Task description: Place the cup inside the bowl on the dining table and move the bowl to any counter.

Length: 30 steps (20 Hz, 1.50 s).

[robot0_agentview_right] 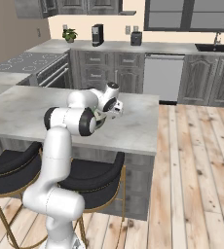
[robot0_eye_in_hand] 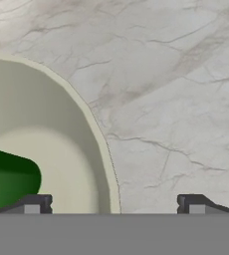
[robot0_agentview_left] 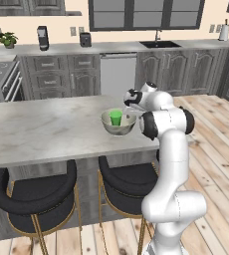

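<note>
The bowl (robot0_agentview_left: pixel 119 124) stands near the right end of the dining table (robot0_agentview_left: pixel 47 129), and the green cup (robot0_agentview_left: pixel 116 117) is upright inside it. My gripper (robot0_agentview_left: pixel 132 107) hangs just above the bowl's right rim. In the hand view the gripper (robot0_eye_in_hand: pixel 115 205) is open and straddles the rim. One fingertip (robot0_eye_in_hand: pixel 37 204) is over the bowl's (robot0_eye_in_hand: pixel 47 124) cream inside, beside the cup (robot0_eye_in_hand: pixel 9 177). The other fingertip is over bare marble (robot0_eye_in_hand: pixel 176 99). Nothing is held. In the right base view my arm hides most of the bowl.
Two black bar stools (robot0_agentview_left: pixel 37 194) (robot0_agentview_left: pixel 126 184) stand at the table's near side. The counter (robot0_agentview_left: pixel 111 47) runs along the windowed wall with a sink (robot0_agentview_left: pixel 159 44), a coffee machine (robot0_agentview_left: pixel 43 37) and a plant (robot0_agentview_left: pixel 8 39). Wooden floor (robot0_agentview_left: pixel 216 149) lies to the right.
</note>
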Available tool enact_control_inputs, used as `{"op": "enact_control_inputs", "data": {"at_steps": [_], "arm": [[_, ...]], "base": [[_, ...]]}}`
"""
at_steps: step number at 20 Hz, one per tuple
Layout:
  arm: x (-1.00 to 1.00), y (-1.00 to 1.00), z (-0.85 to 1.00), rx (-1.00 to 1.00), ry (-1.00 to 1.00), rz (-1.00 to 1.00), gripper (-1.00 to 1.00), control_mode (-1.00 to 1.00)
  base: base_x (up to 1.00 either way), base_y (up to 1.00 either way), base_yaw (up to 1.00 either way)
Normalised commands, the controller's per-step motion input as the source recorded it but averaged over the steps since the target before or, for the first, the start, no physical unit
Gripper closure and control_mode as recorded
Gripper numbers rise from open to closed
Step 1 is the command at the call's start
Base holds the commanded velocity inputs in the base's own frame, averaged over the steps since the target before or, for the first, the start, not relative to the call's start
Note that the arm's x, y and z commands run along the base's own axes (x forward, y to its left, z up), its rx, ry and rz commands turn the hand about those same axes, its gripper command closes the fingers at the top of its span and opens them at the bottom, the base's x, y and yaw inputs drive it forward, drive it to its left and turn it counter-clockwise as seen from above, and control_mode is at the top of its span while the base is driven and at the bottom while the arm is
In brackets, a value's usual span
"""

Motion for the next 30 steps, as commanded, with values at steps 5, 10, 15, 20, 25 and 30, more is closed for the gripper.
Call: {"op": "enact_control_inputs", "data": {"at_steps": [5, 10, 15, 20, 25, 30], "arm": [[0.00, 0.00, 0.00, 0.00, 0.00, 0.00, 1.00, -1.00], [0.00, 0.00, 0.00, 0.00, 0.00, 0.00, 1.00, -1.00], [0.00, 0.00, 0.00, 0.00, 0.00, 0.00, 1.00, -1.00], [-0.05, 0.00, 0.12, 0.00, -0.02, 0.00, 1.00, -1.00], [-0.17, 0.00, 0.34, 0.00, 0.00, 0.00, 1.00, -1.00], [-0.18, 0.00, 0.23, 0.04, 0.00, 0.00, 1.00, -1.00]], "base": [[0.00, 0.00, 0.00], [0.00, 0.00, 0.00], [0.00, 0.00, 0.00], [0.00, 0.00, 0.00], [0.00, 0.00, 0.00], [0.00, 0.00, 0.00]]}}
